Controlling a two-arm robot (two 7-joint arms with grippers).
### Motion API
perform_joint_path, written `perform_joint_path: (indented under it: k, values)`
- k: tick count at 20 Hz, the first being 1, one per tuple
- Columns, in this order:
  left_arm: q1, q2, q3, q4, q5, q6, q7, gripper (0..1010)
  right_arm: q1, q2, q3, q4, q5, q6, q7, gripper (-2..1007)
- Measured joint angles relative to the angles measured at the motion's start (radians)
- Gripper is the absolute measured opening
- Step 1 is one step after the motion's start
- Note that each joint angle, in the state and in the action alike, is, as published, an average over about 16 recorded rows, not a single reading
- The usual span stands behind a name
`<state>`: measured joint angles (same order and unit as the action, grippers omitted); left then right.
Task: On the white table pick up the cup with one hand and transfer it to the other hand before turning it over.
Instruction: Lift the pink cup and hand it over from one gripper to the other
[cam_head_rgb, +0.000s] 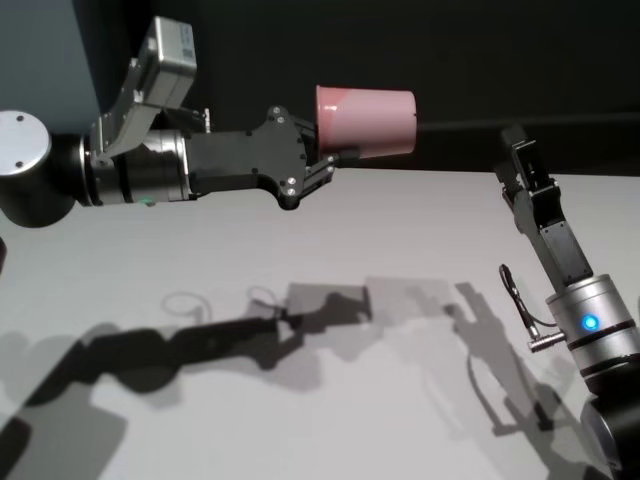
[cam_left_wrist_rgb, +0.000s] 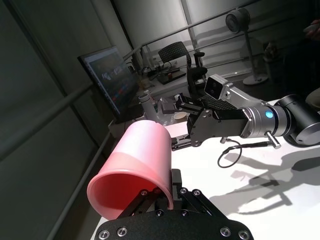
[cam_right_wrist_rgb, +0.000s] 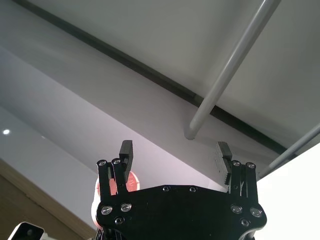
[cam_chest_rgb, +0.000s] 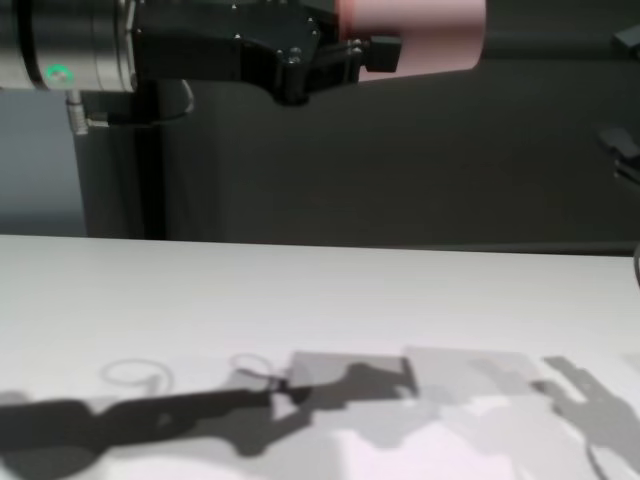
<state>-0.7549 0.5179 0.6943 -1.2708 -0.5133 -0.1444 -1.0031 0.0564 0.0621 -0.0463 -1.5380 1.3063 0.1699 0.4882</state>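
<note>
The pink cup (cam_head_rgb: 365, 122) lies on its side in the air, high above the white table (cam_head_rgb: 330, 225). My left gripper (cam_head_rgb: 335, 152) is shut on its rim, with the narrower base pointing toward my right arm. The left wrist view shows the cup (cam_left_wrist_rgb: 142, 157) with a finger over its rim (cam_left_wrist_rgb: 167, 192). My right gripper (cam_head_rgb: 514, 150) is open and empty, raised at the right, a gap away from the cup's base. Its fingers stand wide apart in the right wrist view (cam_right_wrist_rgb: 175, 150). The chest view shows the cup (cam_chest_rgb: 410, 30) at the top edge.
The arms' shadows fall across the front of the table (cam_chest_rgb: 300, 290). A thin black cable (cam_head_rgb: 515, 300) loops beside my right wrist. A dark wall stands behind the table's far edge.
</note>
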Motion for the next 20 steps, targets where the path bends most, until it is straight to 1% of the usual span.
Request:
perform_joint_path:
  k: [11,20]
  values:
    - [0.0,0.0,0.0,0.0,0.0,0.0,0.0,50,0.051,-0.008,-0.067,0.037,0.038,0.027,0.029,1002]
    - [0.0,0.0,0.0,0.0,0.0,0.0,0.0,50,0.081,-0.005,-0.107,0.053,0.053,0.031,0.039,1002]
